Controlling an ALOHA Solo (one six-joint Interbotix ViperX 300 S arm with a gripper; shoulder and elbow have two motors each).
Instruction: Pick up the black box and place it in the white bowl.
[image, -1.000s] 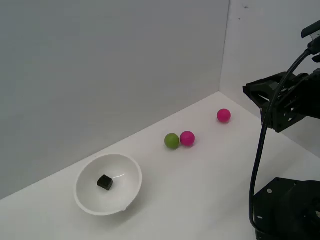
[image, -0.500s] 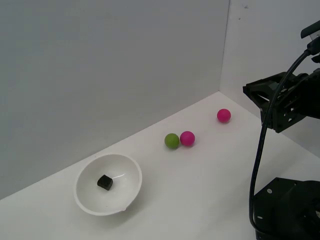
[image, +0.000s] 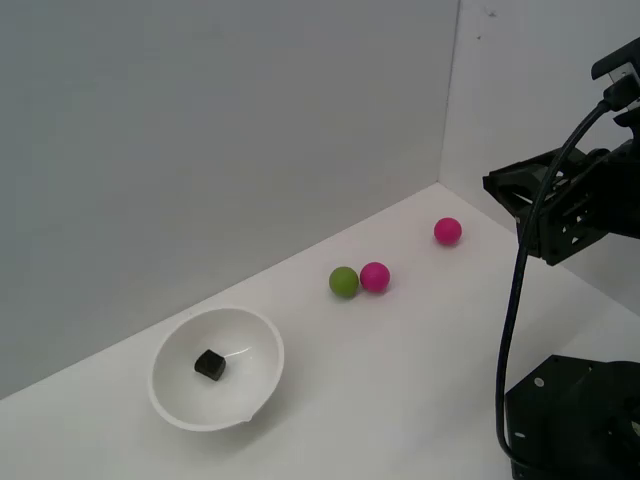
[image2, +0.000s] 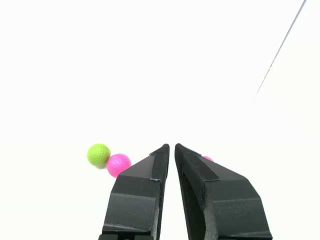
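The black box (image: 209, 365) lies inside the white bowl (image: 255, 345), which stands on the table at the exterior view's lower left. My gripper (image2: 171, 148) is shut and empty, its two black fingers almost touching at the tips. In the exterior view the gripper (image: 497, 186) is raised high at the right, far from the bowl. The bowl and box do not show in the wrist view.
A green ball (image: 343, 282) and a pink ball (image: 375, 276) touch each other mid-table; they also show in the wrist view as a green ball (image2: 99, 154) and a pink ball (image2: 118, 164). A second pink ball (image: 447, 231) lies near the back corner. The robot base (image: 570, 420) stands at lower right.
The arm has shifted slightly down and to the exterior view's left. The box, bowl and balls have not moved.
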